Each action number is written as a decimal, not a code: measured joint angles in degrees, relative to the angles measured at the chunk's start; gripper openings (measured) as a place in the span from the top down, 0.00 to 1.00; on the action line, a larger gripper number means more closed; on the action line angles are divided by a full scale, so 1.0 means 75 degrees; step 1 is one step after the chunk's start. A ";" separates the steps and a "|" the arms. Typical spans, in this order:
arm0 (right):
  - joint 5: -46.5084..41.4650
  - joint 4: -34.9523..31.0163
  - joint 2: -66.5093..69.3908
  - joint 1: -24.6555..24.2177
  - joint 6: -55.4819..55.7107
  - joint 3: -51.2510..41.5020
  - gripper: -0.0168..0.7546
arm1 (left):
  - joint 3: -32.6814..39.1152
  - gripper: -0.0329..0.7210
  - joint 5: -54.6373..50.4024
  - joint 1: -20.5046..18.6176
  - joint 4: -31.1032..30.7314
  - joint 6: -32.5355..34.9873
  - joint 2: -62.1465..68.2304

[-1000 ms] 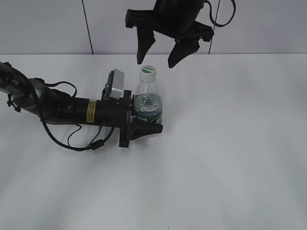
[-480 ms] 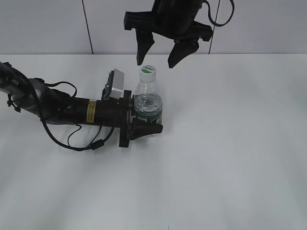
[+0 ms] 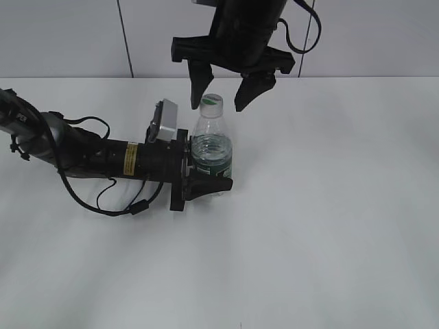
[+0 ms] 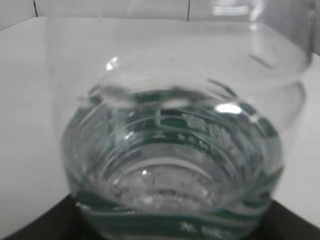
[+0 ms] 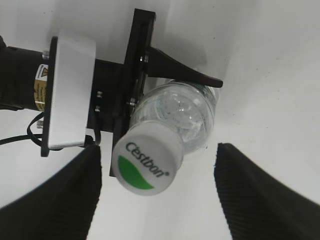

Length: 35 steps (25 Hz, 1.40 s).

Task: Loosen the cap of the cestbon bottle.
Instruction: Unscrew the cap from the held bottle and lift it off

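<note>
One cap (image 3: 212, 101) sits screwed on the cestbon bottle (image 3: 211, 147), upright on the table (image 3: 329, 205). My left pincer (image 3: 206, 179) clamps the bottle at its green label. My right pincer (image 3: 221, 103) hangs wide, fingers either side of the cap, touching nothing. I should centre over the cap, lower a little, close squarely, then twist while the left holds firm.

Looks like a robot test lab. Plain white table (image 3: 329, 226), bare and without any household items, set against pale grey wall panels (image 3: 62, 38) with dark seams. Black robot arm (image 3: 82, 154) with loose cables lying across the table.
</note>
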<state>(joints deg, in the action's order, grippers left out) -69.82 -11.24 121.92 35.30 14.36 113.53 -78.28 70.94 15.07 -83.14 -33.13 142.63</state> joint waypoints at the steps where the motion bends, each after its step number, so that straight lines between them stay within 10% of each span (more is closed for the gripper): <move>1: 0.0000 0.0008 0.0008 0.0000 -0.0016 0.0012 0.29 | 0.0000 0.41 0.0000 0.0000 -0.0003 0.0000 0.0000; 35: -0.0025 0.0189 0.0097 0.0136 -0.0621 0.0187 0.59 | 0.0000 0.41 0.0021 0.0000 -0.0103 -0.0016 0.0000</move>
<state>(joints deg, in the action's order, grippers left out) -70.00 -9.82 122.65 36.32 9.70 114.94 -78.28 71.10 15.07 -83.91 -33.25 142.63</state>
